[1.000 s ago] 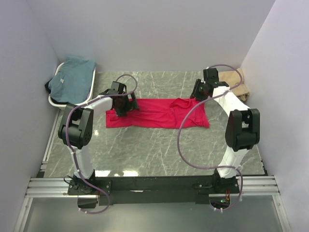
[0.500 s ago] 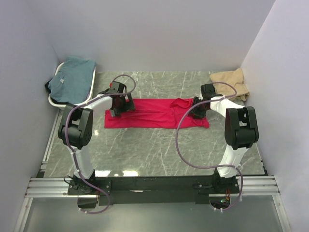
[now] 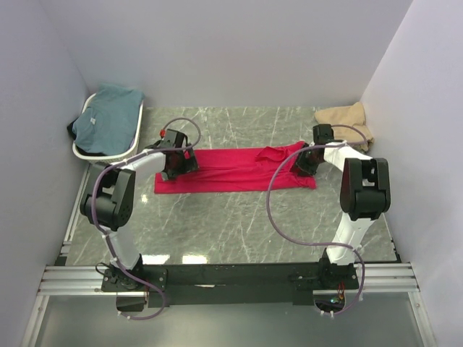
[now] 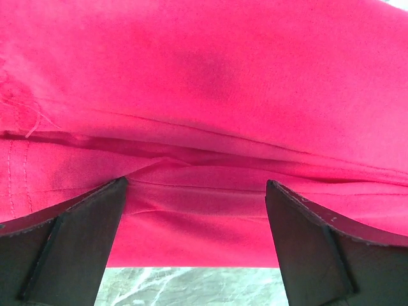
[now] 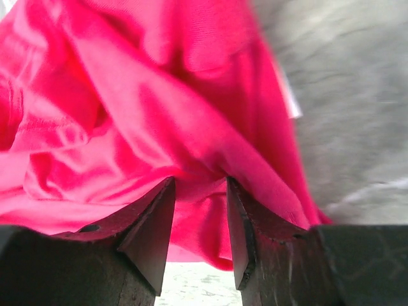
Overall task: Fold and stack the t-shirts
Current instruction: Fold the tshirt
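Top external view lays out the whole desk (image 3: 239, 224): the red t-shirt (image 3: 235, 170) lies stretched into a long band across the middle, a small rumpled flap raised near its right end. The left tool (image 3: 177, 163) is down at the band's left end and the right tool (image 3: 302, 163) at its right end, both low over the cloth. The teal t-shirt (image 3: 108, 116) is heaped in the white basket (image 3: 87, 152) at the far left corner. The tan t-shirt (image 3: 347, 119) sits bunched at the far right corner, well apart from the red one.

From above the jaws are too small to read; the wrist cameras settle that. Left wrist view shows the left tool's jaws spread wide, one at each lower corner, with flat red cloth and its long folded edges running between and beyond them, nothing clamped. A thin strip of gray marbled desk shows below the hem.

Right wrist view shows the right tool's jaws drawn close together, the red t-shirt lying unpinched beyond the narrow gap. The cloth bulges in loose wrinkles above them. Bare desk shows to the right and in a sliver beneath the hanging edge, a detail the overhead view hides behind the arm.
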`<state>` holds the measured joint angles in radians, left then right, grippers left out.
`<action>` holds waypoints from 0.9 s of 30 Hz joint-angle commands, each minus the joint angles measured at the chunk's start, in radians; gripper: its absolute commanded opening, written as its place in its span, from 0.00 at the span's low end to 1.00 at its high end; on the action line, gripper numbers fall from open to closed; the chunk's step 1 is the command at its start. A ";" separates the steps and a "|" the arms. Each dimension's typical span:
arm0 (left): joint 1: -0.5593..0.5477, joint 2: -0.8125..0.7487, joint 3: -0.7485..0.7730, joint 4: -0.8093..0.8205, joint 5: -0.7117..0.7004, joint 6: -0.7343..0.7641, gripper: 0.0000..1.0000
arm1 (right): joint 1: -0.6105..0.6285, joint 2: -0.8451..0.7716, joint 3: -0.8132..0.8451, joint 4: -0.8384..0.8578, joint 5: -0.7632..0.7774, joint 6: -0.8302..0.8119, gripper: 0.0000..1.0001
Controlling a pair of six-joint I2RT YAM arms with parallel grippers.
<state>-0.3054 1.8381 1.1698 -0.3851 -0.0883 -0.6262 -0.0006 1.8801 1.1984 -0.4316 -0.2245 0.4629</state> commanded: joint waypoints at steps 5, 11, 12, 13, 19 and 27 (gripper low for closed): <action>-0.017 -0.132 -0.281 -0.106 0.051 -0.093 0.99 | -0.045 0.085 0.137 -0.105 0.171 -0.010 0.46; -0.078 -0.262 -0.430 -0.107 0.096 -0.199 0.99 | -0.047 0.200 0.334 -0.176 0.166 -0.020 0.46; -0.090 -0.279 -0.453 -0.113 0.099 -0.223 0.99 | -0.045 0.227 0.381 -0.194 0.162 -0.020 0.46; -0.113 -0.296 -0.464 -0.121 0.102 -0.239 0.99 | -0.047 0.241 0.406 -0.203 0.162 -0.017 0.46; -0.247 -0.480 -0.555 -0.178 0.134 -0.375 0.99 | -0.044 0.359 0.642 -0.275 0.102 -0.024 0.47; -0.391 -0.712 -0.460 -0.307 0.026 -0.442 1.00 | -0.035 0.320 0.733 -0.124 -0.049 -0.035 0.52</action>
<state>-0.6670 1.2312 0.6300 -0.5556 0.0082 -1.0233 -0.0353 2.3207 1.9690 -0.6758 -0.2039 0.4423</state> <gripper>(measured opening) 0.994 0.495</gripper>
